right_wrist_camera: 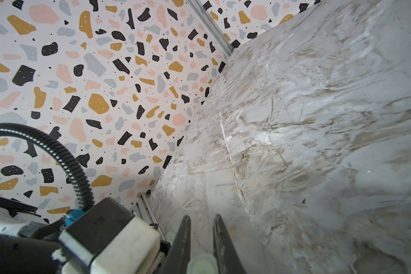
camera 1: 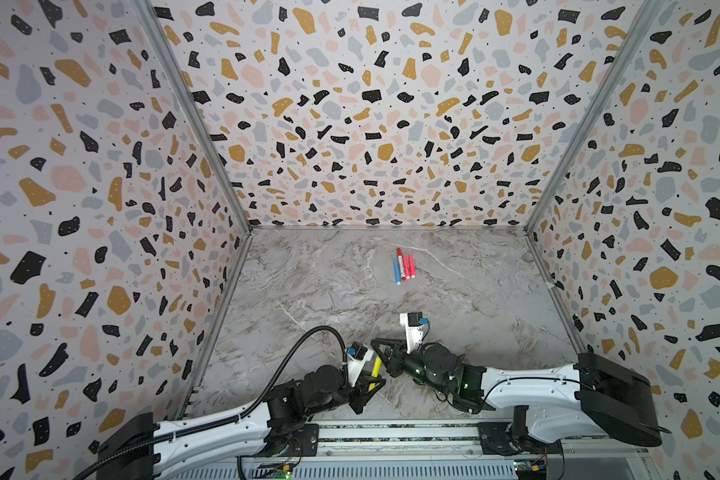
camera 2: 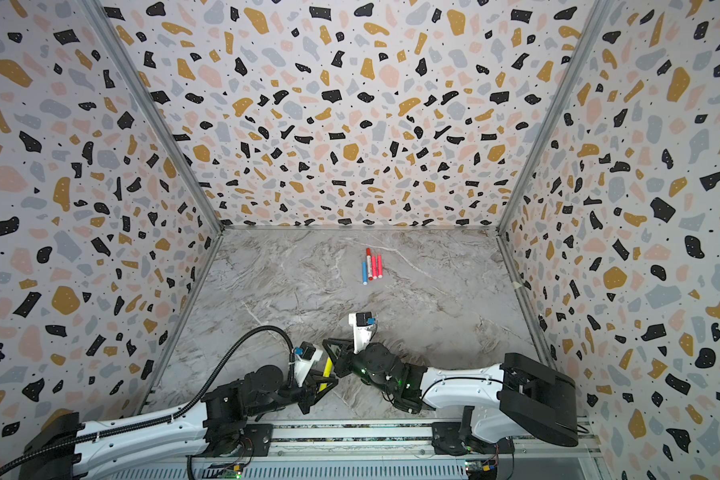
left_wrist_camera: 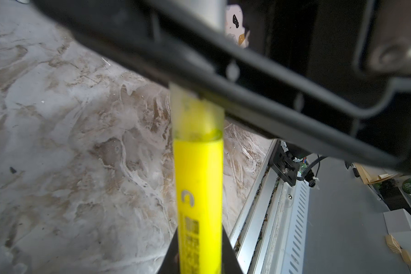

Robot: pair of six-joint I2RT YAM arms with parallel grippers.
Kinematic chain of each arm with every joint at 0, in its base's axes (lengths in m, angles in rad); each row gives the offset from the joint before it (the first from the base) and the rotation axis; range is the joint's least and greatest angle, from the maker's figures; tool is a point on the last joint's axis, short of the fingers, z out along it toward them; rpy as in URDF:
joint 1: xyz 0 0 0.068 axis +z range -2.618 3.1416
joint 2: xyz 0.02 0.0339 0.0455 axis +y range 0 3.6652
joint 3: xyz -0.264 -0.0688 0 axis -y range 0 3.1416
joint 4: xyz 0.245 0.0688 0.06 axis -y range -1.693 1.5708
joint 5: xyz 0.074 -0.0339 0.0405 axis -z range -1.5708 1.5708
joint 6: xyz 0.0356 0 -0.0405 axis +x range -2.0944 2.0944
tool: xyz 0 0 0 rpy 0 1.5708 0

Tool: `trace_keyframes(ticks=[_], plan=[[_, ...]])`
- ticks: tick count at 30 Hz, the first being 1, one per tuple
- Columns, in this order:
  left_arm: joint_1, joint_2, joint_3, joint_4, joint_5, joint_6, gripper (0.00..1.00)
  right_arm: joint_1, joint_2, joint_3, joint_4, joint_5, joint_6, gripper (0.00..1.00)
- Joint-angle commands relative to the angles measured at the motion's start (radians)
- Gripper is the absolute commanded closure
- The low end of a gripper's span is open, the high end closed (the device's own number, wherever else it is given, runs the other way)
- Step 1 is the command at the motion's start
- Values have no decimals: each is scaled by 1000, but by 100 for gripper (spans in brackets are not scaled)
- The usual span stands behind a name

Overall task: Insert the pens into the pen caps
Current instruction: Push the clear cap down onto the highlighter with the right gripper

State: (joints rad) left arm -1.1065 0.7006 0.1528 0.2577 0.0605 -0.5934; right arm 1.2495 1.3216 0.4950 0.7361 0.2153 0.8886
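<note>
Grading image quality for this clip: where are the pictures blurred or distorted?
Right wrist view: the pen cap in the right end effector is a blur, the table sharp. Left wrist view: the yellow pen soft, the right end effector crossing it smeared. Both top views: walls bow outward.

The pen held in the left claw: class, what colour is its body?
The pen is bright yellow, shown best in the left wrist view.
</note>
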Motion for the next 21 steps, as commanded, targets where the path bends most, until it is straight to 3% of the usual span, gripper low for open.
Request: trace_keyframes(ticks=[1, 4, 8, 9, 14, 21], plan=[[66, -25, 56, 415, -191, -39, 100, 46, -37, -13, -366, -174, -79, 100], [66, -11, 13, 461, -169, -71, 100, -26, -137, 25, -399, -204, -152, 100], [67, 24, 4, 475, -75, -57, 100, -106, -288, 68, -418, -241, -283, 56], [66, 41, 10, 476, -35, -44, 100, -123, -328, 67, -423, -229, -294, 51], [65, 103, 28, 490, 65, -16, 100, -240, -416, 37, -385, -380, -298, 46], [64, 127, 37, 505, 78, -4, 100, -255, -384, 54, -368, -481, -316, 46]])
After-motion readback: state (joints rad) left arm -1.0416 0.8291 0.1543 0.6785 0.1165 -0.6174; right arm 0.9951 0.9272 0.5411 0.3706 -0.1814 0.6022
